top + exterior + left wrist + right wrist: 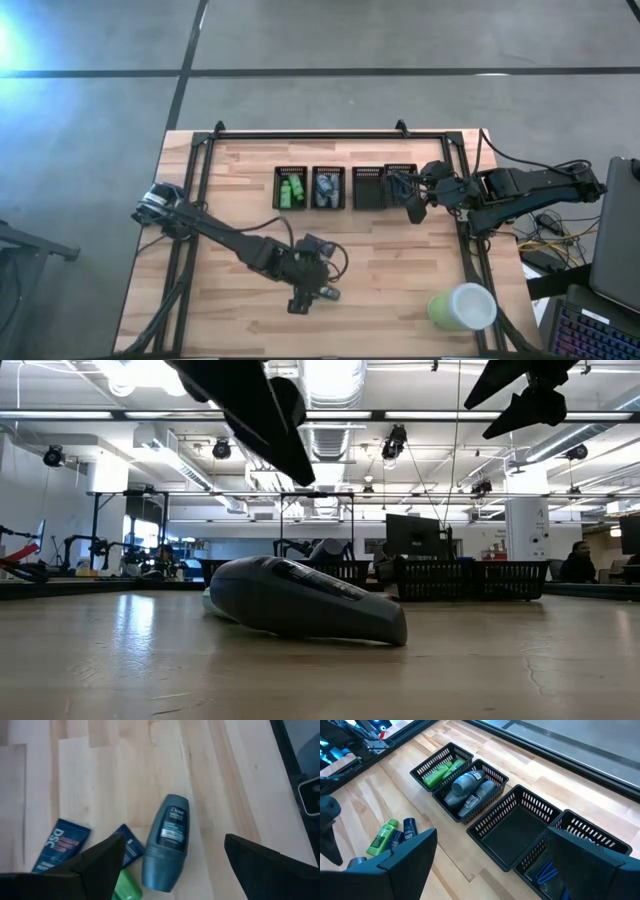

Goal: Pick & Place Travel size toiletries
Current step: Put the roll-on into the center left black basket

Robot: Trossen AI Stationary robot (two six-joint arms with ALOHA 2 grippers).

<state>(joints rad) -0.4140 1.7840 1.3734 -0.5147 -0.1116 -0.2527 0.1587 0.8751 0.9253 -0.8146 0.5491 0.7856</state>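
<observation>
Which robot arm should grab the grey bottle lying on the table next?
The left one, probably. The left gripper hangs open right over the grey bottle, fingers either side. The right gripper is far off, by the black bins.

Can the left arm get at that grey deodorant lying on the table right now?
Probably yes: the left gripper hangs open right over the grey deodorant, fingers either side. The blue packets lie beside it, not across it.
</observation>
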